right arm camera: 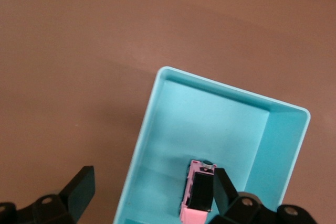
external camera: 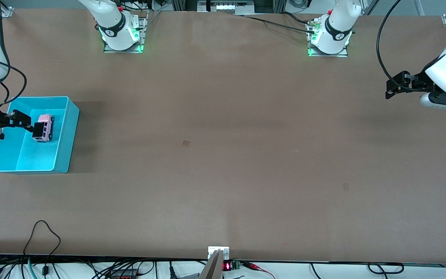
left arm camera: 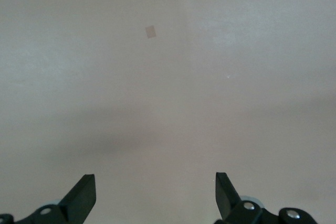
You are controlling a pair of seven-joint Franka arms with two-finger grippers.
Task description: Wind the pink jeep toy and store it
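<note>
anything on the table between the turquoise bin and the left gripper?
No. In the front view, bare brown table runs from the turquoise bin to the left gripper, which waits open at its end.

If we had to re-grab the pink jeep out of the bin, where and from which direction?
Probably from straight above, jaws across the two long flanks of the pink jeep. It sits on its wheels, roof up, inside the turquoise bin, whose walls block any sideways approach. The right gripper, open, is over the bin; the left gripper waits open at its own end.
</note>
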